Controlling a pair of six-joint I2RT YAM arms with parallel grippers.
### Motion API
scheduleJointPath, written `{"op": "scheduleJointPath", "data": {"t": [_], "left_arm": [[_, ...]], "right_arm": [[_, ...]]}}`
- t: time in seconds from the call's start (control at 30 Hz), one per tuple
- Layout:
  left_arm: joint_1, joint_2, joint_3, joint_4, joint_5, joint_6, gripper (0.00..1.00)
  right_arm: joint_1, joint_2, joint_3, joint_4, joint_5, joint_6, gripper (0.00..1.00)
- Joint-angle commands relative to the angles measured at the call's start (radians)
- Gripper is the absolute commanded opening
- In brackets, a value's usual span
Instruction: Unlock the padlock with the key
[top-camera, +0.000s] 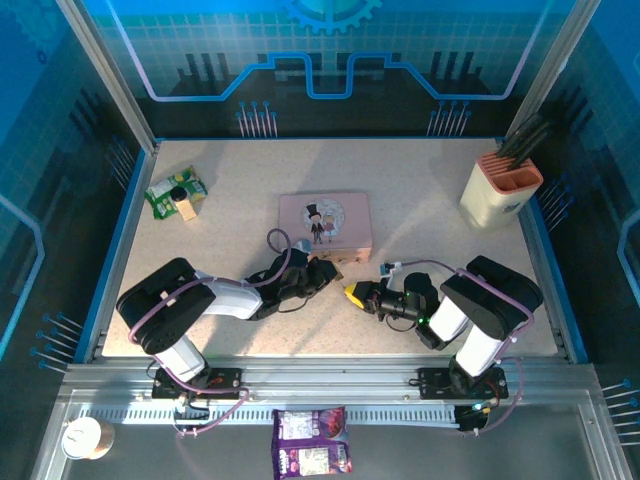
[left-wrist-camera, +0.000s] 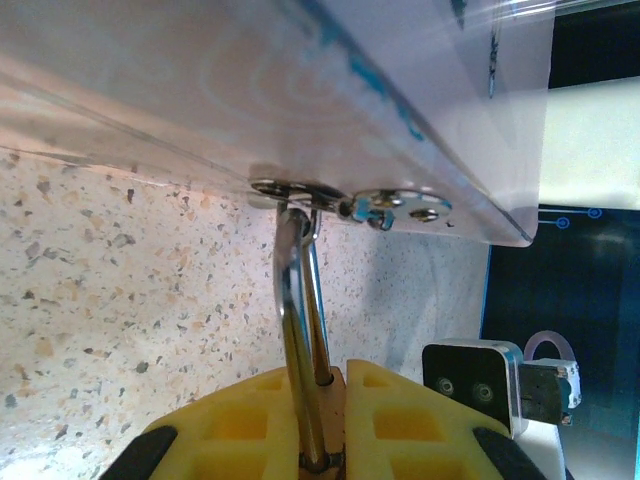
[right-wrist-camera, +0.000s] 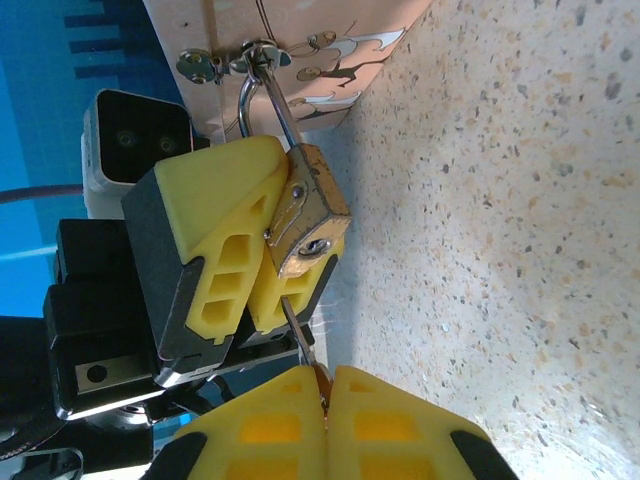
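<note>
Starting with the top view: left gripper (top-camera: 322, 272) and right gripper (top-camera: 352, 293) meet at centre frame, just below the pink tin (top-camera: 325, 222) on the speckled table (top-camera: 240, 200). Left wrist view: yellow fingers (left-wrist-camera: 240, 420) at the bottom are clenched on the padlock (left-wrist-camera: 300, 330), its shackle running up through the tin's hasp (left-wrist-camera: 390, 205). Right wrist view: brass padlock body sits mid-frame between the left fingers. Right fingers at the bottom edge pinch the key (right-wrist-camera: 298, 335), blade pointing up, tip at the padlock's underside. Inserted or not, cannot tell.
</note>
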Motion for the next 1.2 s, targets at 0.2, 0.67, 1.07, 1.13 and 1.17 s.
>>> {"op": "scheduleJointPath", "data": {"t": [0.2, 0.67, 1.07, 1.13, 1.17], "left_arm": [[-0.018, -0.02, -0.012, 0.132, 0.064, -0.079, 0.11], [-0.033, -0.034, -0.025, 0.148, 0.048, -0.079, 0.11], [-0.046, -0.042, -0.035, 0.157, 0.04, -0.083, 0.11], [-0.046, -0.042, -0.035, 0.156, 0.04, -0.081, 0.11], [-0.046, -0.042, -0.035, 0.156, 0.041, -0.082, 0.11]], "right_arm": [[-0.031, 0.026, 0.006, 0.032, -0.039, 0.041, 0.0], [-0.039, 0.035, 0.001, 0.032, -0.042, 0.059, 0.0], [-0.039, 0.052, 0.003, 0.032, -0.038, 0.066, 0.0], [-0.04, 0.051, 0.005, 0.032, -0.036, 0.068, 0.0], [-0.039, 0.048, 0.004, 0.032, -0.035, 0.069, 0.0]]}}
